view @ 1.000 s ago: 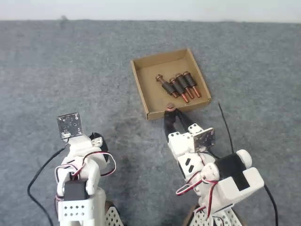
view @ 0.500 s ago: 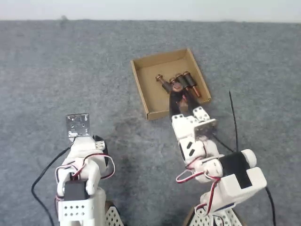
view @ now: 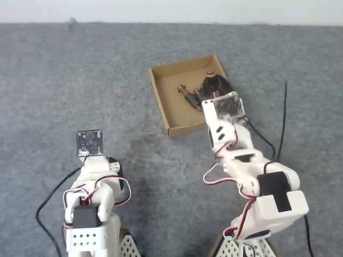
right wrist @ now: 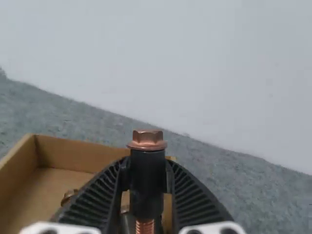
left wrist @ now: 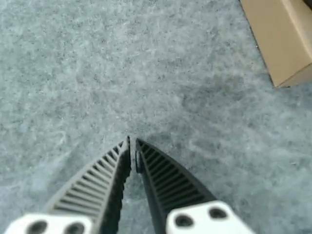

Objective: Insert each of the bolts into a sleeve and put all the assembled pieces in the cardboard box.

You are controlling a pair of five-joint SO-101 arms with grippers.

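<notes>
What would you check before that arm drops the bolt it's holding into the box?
1. Bolt seated in its sleeve: ok.
2. Right gripper shut on the sleeve: ok.
3. Gripper over the box: ok.
4. Free spot beneath it, beside the pieces already inside: cannot tell, the arm hides it.
5. Left gripper out of the way, shut over the carpet: ok.

The table cover is rough, matt grey cloth, like felt. The cardboard box is plain matt brown card. The bolt is shiny copper-coloured metal; its sleeve is matt black, perhaps rubber. The right gripper has ribbed black plastic fingers; the arm shells are smooth white plastic.
</notes>
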